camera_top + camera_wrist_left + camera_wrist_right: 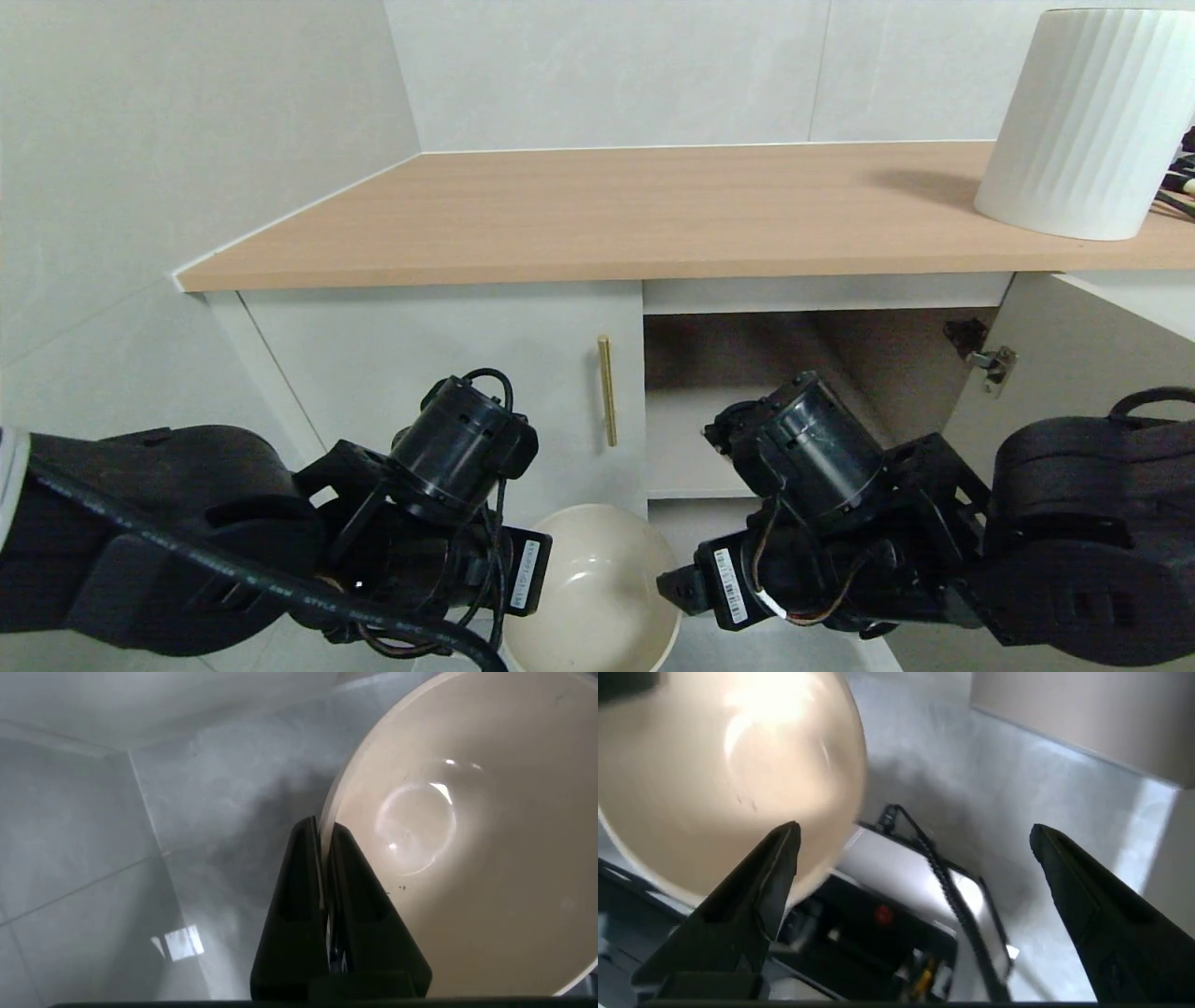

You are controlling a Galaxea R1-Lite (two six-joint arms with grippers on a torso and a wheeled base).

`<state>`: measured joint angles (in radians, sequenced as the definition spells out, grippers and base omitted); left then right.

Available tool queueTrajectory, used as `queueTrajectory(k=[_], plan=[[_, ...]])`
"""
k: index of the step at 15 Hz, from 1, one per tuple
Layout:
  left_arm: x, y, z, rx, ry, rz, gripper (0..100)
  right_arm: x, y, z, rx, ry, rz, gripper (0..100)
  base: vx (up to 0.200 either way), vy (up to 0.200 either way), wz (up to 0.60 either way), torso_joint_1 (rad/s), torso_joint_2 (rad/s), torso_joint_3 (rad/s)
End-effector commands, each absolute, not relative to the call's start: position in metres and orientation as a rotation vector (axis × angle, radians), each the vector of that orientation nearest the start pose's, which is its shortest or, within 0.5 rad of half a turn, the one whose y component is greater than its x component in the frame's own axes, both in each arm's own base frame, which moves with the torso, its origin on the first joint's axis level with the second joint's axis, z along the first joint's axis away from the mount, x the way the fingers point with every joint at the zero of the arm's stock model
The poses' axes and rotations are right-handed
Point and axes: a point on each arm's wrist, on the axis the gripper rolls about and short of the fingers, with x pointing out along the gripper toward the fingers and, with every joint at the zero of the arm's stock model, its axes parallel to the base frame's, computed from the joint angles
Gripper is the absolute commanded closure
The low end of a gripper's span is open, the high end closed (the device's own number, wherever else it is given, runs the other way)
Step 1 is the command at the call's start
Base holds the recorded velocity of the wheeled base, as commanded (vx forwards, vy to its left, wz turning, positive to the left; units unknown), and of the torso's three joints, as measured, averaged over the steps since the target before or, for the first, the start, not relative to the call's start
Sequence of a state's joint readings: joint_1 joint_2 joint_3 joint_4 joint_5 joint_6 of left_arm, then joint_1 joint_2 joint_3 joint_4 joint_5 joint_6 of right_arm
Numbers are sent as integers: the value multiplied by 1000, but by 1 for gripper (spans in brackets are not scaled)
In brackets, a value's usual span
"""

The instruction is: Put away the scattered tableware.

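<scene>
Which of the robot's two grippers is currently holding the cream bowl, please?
The left gripper: its fingers pinch the rim of the bowl, while the right gripper hangs open and empty.

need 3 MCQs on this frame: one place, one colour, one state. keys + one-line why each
1. Where does the white ribbed container stand?
A. On the countertop, toward the robot's right
B. On the floor
C. Inside a drawer

2. What colour is the bowl?
A. Blue
B. Cream
C. Black

3. What state is the left gripper in?
A. Wide open, apart from the bowl
B. Shut on the bowl's rim
C. Shut on a spoon

Answers:
1 A: the head view shows it resting on the wooden top at the far right.
2 B: it reads as pale cream, inside and out, in all three views.
3 B: the left wrist view shows the two fingers pressed together with the rim between them.
</scene>
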<state>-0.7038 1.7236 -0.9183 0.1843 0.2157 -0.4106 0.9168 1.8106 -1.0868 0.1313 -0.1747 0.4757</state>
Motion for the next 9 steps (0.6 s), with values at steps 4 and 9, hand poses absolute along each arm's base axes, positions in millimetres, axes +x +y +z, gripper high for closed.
queueTrajectory(k=[4,9], plan=[[209,-179,141,68,947,-274,100,205,263,141,23,883,484,0,0,0,0,0,0,0],[210,-180,140,63,953,-270,100,206,266,141,52,879,479,100,0,0,0,0,0,0]])
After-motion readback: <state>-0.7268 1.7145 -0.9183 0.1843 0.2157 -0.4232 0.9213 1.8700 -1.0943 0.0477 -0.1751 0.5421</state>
